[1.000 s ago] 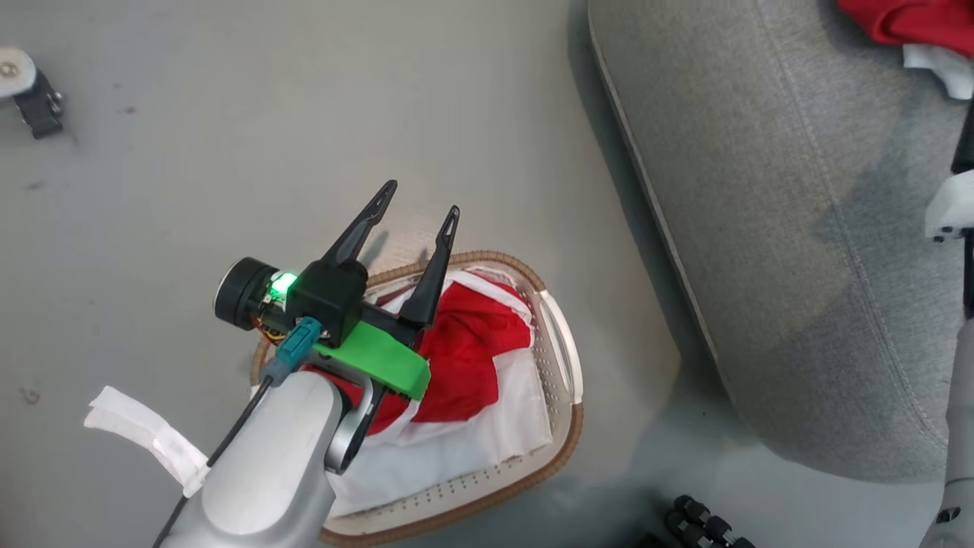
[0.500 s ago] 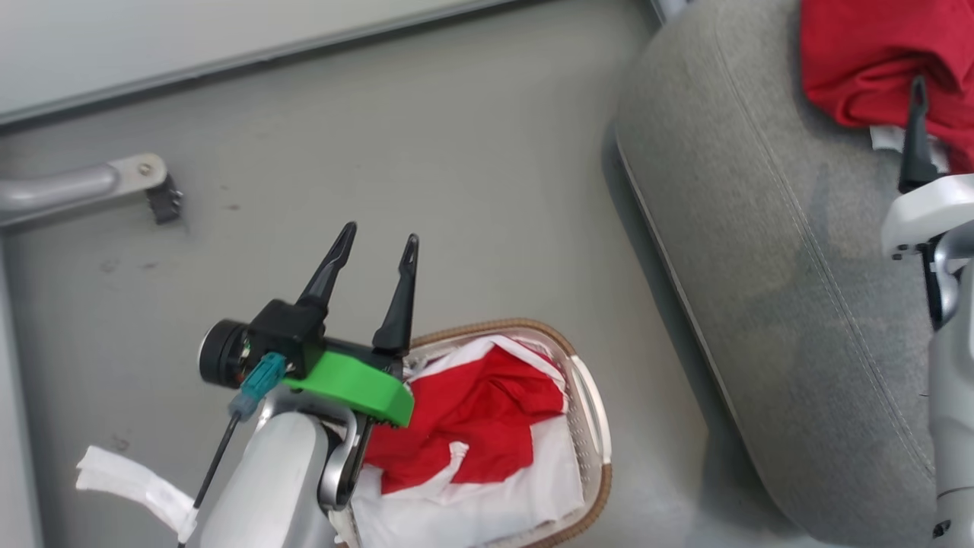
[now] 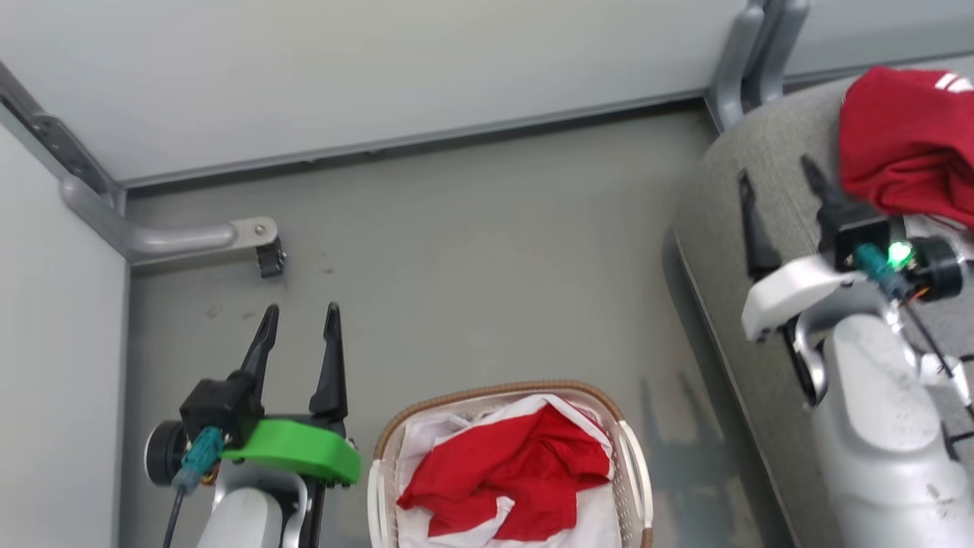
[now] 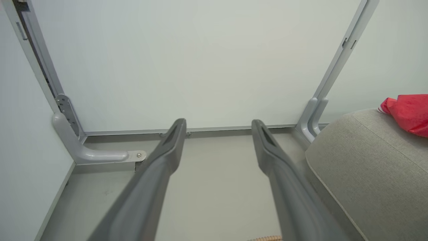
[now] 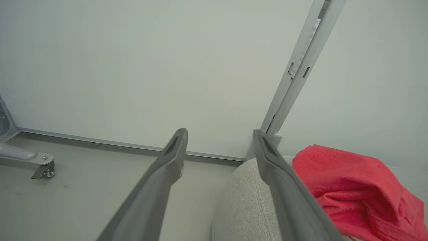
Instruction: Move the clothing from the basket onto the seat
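Note:
The cream basket [image 3: 635, 472] with a brown rim sits at the bottom centre of the head view, holding crumpled red and white clothing [image 3: 525, 472]. Another red garment [image 3: 905, 144] lies on the grey seat [image 3: 730, 190] at the upper right; the same heap [image 5: 351, 187] shows in the right wrist view and its edge [image 4: 409, 112] in the left wrist view. My left gripper [image 3: 300, 320] stands open and empty over the floor, left of the basket. Over the seat's near edge, my right gripper [image 3: 776, 171] is open, just left of the red garment.
Pale wall panels enclose the grey floor. A grey metal bracket foot [image 3: 255, 240] juts from the left corner, and a grey post [image 3: 749, 61] rises behind the seat. Bare floor lies between basket and seat.
The head camera has tilted up, so basket and seat sit lower in the picture and the wall shows. My left gripper has drawn back off the basket; my right gripper has come fully into view.

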Controlling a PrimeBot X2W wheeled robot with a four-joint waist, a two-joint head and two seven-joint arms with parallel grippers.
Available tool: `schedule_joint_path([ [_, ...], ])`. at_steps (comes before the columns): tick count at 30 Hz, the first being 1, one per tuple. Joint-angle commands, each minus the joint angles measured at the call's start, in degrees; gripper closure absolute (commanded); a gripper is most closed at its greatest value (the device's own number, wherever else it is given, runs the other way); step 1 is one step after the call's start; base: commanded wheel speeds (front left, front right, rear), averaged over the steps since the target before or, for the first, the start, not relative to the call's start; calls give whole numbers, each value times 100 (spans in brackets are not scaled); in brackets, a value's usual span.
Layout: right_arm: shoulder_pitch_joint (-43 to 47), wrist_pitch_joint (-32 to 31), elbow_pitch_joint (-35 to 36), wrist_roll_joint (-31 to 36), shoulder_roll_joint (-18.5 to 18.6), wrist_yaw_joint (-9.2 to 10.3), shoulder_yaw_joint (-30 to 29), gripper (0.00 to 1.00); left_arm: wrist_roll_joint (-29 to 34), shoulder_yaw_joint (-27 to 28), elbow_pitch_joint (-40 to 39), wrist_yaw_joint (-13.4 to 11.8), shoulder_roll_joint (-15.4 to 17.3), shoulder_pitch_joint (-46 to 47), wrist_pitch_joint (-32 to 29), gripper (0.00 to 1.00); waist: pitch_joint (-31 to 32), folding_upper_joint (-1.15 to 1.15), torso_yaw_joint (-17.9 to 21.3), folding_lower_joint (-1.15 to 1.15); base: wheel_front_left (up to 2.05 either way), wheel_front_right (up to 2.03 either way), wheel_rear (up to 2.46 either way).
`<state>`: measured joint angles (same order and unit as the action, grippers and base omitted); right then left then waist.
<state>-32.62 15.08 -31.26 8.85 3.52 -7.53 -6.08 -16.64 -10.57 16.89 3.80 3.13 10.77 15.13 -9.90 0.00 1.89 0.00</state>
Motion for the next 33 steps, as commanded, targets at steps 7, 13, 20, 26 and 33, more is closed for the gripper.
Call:
schedule_joint_path([
  [7, 927, 14, 335, -615, -51, 7, 519, 0, 59, 271, -126, -4, -18, -574, 2, 0, 617, 0, -243, 0, 0, 0, 0],
  [13, 1625, 14, 606, -1195, -52, 7, 864, 0, -151, 369, -263, -103, -21, -1047, 2, 0, 879, 0, -230, 0, 0, 0, 0],
  [20, 2207, 14, 939, -1559, -51, 7, 780, 0, -309, 316, -368, -211, -20, -1362, 2, 0, 1003, 0, -211, 0, 0, 0, 0],
  [26, 2398, 14, 969, -1673, -52, 7, 748, 0, -340, 356, -358, -243, -21, -1419, 2, 0, 1039, 0, -135, 0, 0, 0, 0],
  [33, 2363, 14, 933, -1631, -52, 7, 747, 0, -334, 318, -322, -241, -21, -1384, 2, 0, 1056, 0, -90, 0, 0, 0, 0],
])
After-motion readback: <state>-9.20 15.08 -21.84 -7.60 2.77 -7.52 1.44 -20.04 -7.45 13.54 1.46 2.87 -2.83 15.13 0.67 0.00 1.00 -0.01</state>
